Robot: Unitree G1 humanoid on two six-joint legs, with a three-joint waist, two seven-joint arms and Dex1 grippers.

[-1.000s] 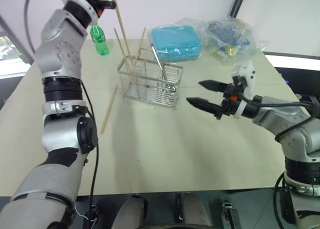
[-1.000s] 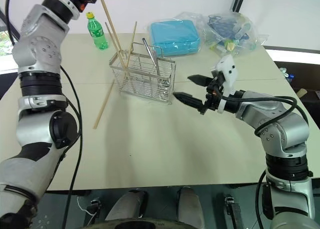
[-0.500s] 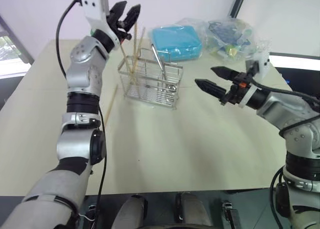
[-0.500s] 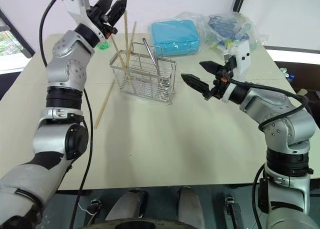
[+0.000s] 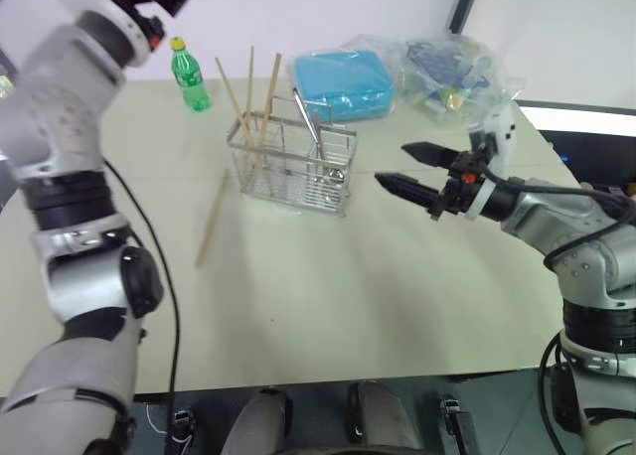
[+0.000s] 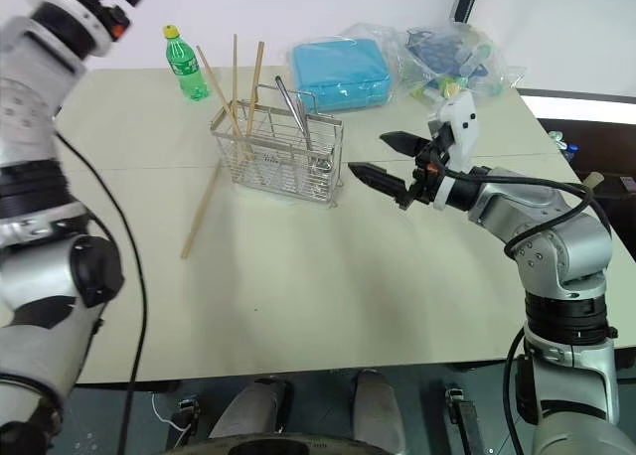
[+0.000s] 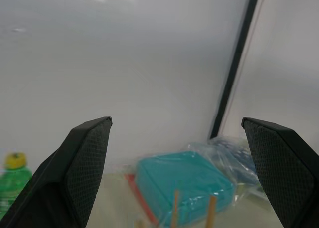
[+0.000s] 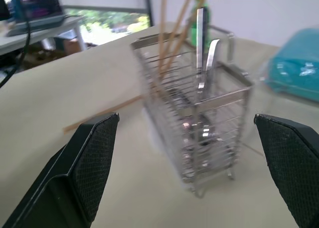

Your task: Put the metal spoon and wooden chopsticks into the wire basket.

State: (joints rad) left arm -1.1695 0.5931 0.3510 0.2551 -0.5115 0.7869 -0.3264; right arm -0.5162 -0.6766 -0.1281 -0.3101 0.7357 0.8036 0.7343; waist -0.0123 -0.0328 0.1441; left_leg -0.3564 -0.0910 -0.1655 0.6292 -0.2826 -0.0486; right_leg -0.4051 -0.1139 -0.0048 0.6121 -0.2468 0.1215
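Observation:
The wire basket (image 5: pixel 291 167) stands in the middle of the table. Three wooden chopsticks (image 5: pixel 248 89) lean upright in its left compartment. A further chopstick (image 5: pixel 212 220) lies flat on the table left of the basket. The metal spoon (image 8: pixel 202 44) stands in the right compartment, handle up. My left gripper (image 7: pixel 175 122) is open and empty, raised high to the left of the basket, above the chopstick tops. My right gripper (image 5: pixel 392 165) hangs open and empty a short way right of the basket, pointing at it.
A green bottle (image 5: pixel 189 75) stands at the back left of the table. A blue box (image 5: pixel 338 82) and a clear plastic bag of items (image 5: pixel 452 68) sit behind the basket. Bare tabletop stretches in front of the basket.
My left gripper opened and let go of the chopstick, which now stands in the basket with the other two. The gripper then drew away up and to the left. The right gripper stayed put.

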